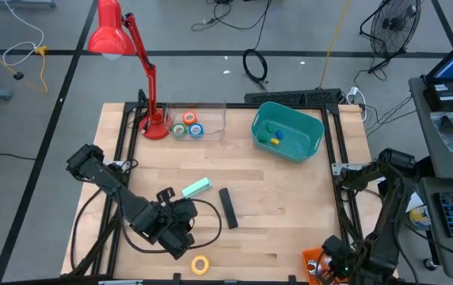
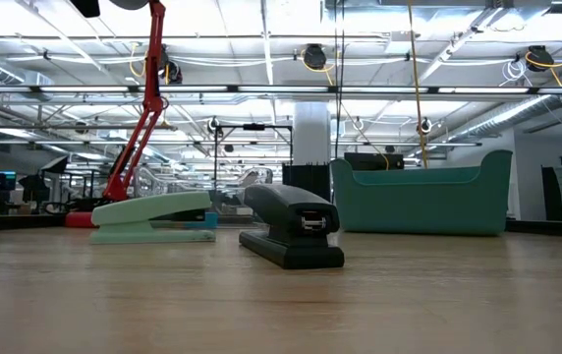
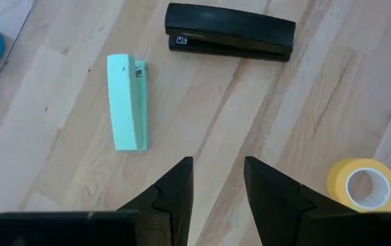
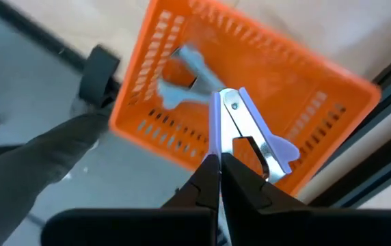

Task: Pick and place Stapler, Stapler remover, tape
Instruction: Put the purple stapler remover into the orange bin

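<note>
The black stapler lies flat on the table near its middle; it also shows in the left wrist view and the low view. A mint-green stapler lies to its left. A yellow tape roll lies flat near the near edge. Three more tape rolls sit at the far side by the lamp. My left gripper is open and empty, near the yellow roll. My right gripper is shut on a stapler remover over an orange basket. My right gripper pinches the stapler remover between its two fingers at its chrome metal part. The remover sticks out past the fingertips, one pale lilac wing to the side. It is lifted clear over the orange basket.
A teal bin holding small coloured blocks stands at the far right. A red desk lamp stands at the far left beside a clear box. The orange basket sits at the near right corner. A pale blurred shape shows inside it.
</note>
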Robot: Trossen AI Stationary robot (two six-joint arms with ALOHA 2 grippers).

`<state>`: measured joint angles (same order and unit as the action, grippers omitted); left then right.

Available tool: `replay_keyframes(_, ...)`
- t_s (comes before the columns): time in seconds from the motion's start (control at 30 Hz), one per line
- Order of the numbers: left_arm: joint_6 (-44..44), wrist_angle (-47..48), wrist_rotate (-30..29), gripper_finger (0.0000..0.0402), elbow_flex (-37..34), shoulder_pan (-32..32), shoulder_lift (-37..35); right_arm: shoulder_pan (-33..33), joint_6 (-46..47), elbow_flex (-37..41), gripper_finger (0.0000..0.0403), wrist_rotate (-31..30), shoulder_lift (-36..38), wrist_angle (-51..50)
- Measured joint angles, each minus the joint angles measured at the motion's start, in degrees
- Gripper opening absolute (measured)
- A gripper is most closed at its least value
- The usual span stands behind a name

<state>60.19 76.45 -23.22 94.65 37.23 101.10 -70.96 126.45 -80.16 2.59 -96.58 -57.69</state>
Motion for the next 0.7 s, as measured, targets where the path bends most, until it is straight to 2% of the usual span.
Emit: replay_keyframes(0.7,0.85,-0.11,-1.31,0.0131,0.0,-1.3,0.0,0.2,1.01,0.46,0.0,2.34,0.07,1.13)
